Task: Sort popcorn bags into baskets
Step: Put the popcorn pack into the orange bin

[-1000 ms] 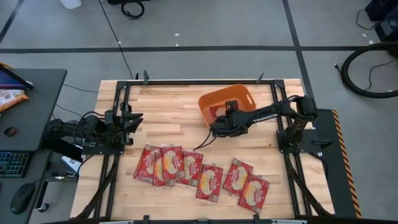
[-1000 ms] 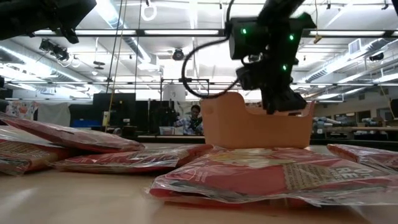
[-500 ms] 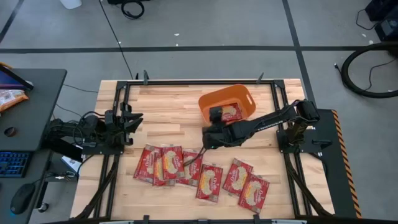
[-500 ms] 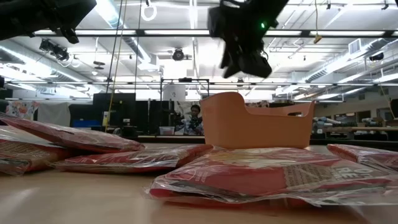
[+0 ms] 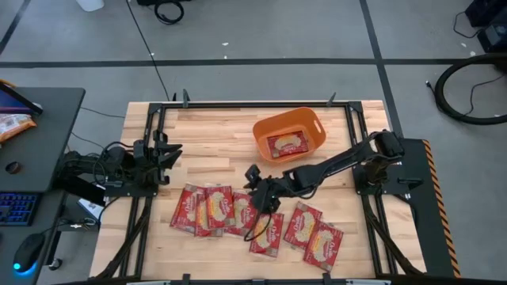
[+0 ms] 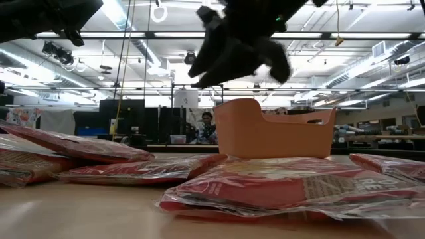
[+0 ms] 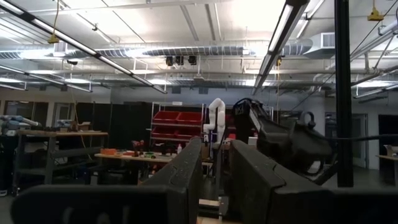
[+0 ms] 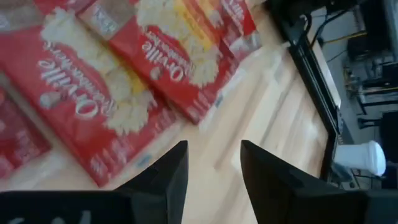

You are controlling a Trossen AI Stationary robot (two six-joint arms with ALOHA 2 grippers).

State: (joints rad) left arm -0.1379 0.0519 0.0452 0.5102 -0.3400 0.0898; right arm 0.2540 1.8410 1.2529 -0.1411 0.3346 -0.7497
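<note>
Several red popcorn bags (image 5: 242, 212) lie flat in a row along the near part of the table, some overlapping. One more bag (image 5: 287, 145) lies flat inside the orange tub (image 5: 265, 131), which stands right of centre toward the far edge. My right gripper (image 5: 257, 186) is open and empty, hovering just above the far edge of the row. Its wrist view looks down on several bags (image 8: 93, 99) past the spread fingers (image 8: 214, 168). In the low view it shows blurred (image 6: 236, 46) above the tub (image 6: 272, 136). My left gripper (image 5: 168, 155) waits at the table's left edge, narrowly open.
Bare wood lies between the tub and the row of bags (image 5: 214, 158). A black metal frame (image 5: 253, 104) runs around the table. The right arm's cable hangs down over the bags (image 5: 255, 229). A desk with a keyboard stands left of the table (image 5: 32, 158).
My right gripper has left the tub and swung toward the table's near-left, coming down over the row of bags. One bag stays lying in the tub. The bags on the table have not shifted.
</note>
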